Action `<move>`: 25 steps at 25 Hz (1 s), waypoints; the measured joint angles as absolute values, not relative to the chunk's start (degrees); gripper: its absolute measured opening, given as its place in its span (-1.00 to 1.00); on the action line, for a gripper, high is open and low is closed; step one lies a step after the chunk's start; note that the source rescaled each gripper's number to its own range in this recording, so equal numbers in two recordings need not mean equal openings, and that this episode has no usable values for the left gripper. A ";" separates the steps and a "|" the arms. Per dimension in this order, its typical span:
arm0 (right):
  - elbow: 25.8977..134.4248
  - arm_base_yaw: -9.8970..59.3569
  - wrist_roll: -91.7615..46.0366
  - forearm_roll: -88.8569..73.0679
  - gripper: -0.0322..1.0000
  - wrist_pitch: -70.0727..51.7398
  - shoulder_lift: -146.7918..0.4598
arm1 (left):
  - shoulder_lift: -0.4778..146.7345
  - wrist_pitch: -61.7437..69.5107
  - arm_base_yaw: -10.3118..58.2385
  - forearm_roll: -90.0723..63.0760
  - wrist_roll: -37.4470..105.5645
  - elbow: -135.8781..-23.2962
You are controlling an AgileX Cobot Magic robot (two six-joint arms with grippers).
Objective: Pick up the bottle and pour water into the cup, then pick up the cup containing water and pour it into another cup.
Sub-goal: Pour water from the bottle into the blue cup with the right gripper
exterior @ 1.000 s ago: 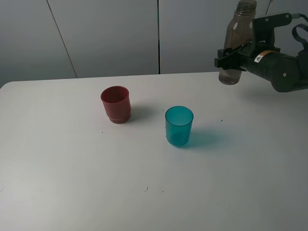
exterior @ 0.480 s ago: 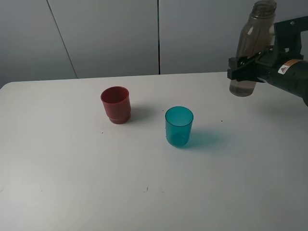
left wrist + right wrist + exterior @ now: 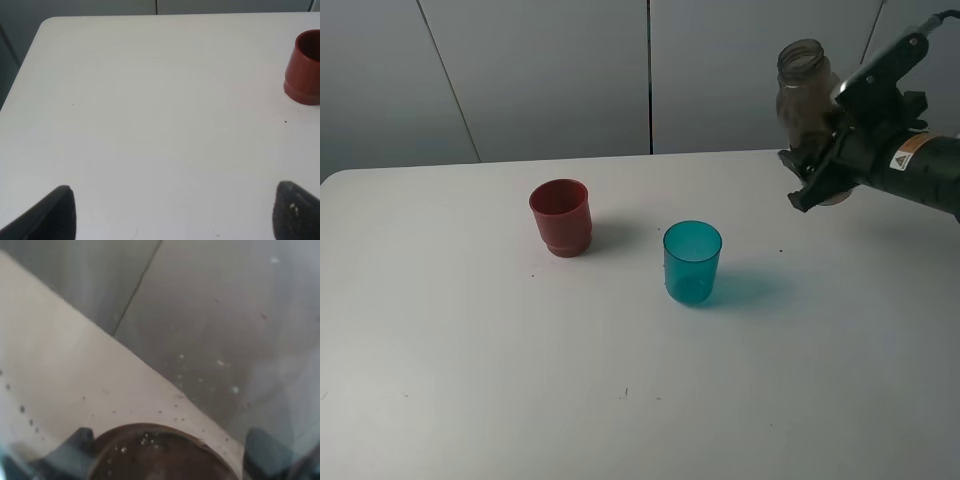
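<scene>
Your worktop [image 3: 440, 380] is a plain white slab with a rounded far-left corner and a few tiny dark specks. Behind it stands a grey panelled wall [image 3: 550, 70] with thin dark seams.

The one label you can see is a small orange-and-white sticker [image 3: 903, 153] with a warning triangle, on the right arm [image 3: 932, 178]. Its print is too small to read.

The tall, slim, smoky grey-brown translucent plastic bottle [image 3: 803, 100] hangs in the air over the far right of the worktop. It is behind and to the right of the translucent teal-blue plastic tumbler [image 3: 692, 262]. Its long axis is steep but tilted: the open threaded neck is uppermost and leans toward the left of the high view, and the base is hidden. The right end effector [image 3: 806, 174] is pinching the bottle's lower body. In the right wrist view the bottle [image 3: 160, 455] fills the frame, blurred and dotted with droplets.

The tumbler stands upright near mid-worktop. The opaque dark red plastic cup with a stepped base [image 3: 560, 217] stands upright to its left and farther back, well apart from it.

Your left end effector [image 3: 175, 215] has its fingertips spread wide over bare worktop, holding nothing.
</scene>
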State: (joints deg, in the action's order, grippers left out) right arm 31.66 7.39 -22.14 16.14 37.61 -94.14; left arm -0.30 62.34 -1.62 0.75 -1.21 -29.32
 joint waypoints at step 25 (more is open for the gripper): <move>31.66 11.64 -47.54 15.39 -0.92 38.58 -102.83 | -0.30 62.34 -1.62 0.75 -1.21 -29.32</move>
